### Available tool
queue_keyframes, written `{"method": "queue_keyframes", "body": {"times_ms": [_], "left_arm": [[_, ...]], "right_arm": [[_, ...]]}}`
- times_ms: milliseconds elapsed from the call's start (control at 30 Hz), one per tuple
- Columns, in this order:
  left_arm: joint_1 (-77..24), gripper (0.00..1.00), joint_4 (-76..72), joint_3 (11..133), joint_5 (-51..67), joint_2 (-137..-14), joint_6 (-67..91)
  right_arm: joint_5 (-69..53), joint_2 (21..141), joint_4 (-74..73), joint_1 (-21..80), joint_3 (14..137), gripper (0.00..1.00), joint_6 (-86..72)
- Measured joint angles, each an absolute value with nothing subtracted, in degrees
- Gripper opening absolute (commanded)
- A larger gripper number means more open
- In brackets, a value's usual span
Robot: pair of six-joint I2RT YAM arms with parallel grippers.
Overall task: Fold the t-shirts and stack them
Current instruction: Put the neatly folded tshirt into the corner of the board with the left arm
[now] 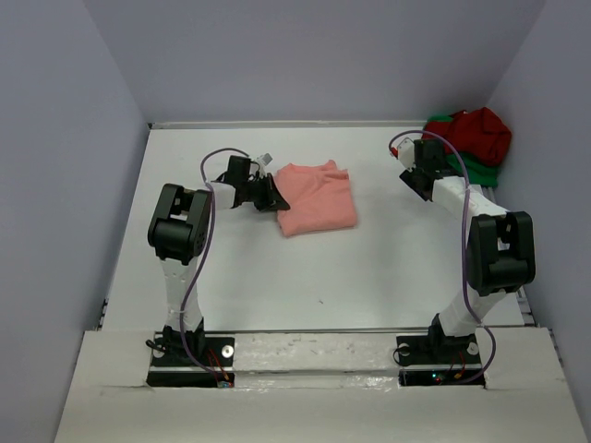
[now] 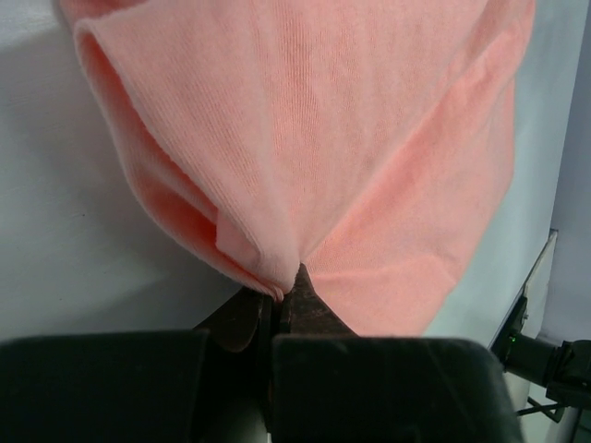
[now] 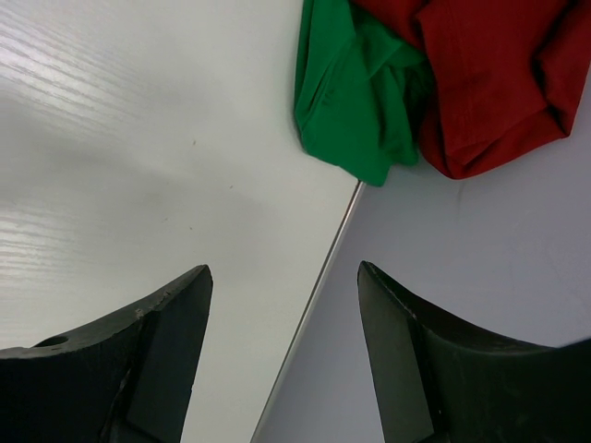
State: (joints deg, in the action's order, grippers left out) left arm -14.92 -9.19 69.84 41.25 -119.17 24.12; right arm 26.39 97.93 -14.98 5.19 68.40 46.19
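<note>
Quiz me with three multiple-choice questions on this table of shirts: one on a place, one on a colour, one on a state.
1. Where does the crumpled dark red cloth shirt lie on the white table?
A. at the far right corner
B. in the centre
C. by the left arm's base

2. What colour is the shirt pinched by the left pincer?
A. bright green
B. salmon-pink
C. dark red

3. How does the right pincer stand?
A. shut on cloth
B. open, holding nothing
C. out of sight

Answers:
1 A: it is heaped with the bright green cloth shirt at the far right.
2 B: the salmon-pink cloth shirt bunches into the closed fingers.
3 B: bare table shows between its spread fingers.
</note>
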Motion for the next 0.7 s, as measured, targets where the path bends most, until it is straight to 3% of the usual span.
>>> {"method": "queue_keyframes", "body": {"times_ms": [700], "left_arm": [[-16.71, 0.00, 6.13, 75.55, 25.93, -114.08, 16.97]], "right_arm": [[24.38, 96.49, -17.67, 5.19, 68.77, 0.69, 43.16]]}}
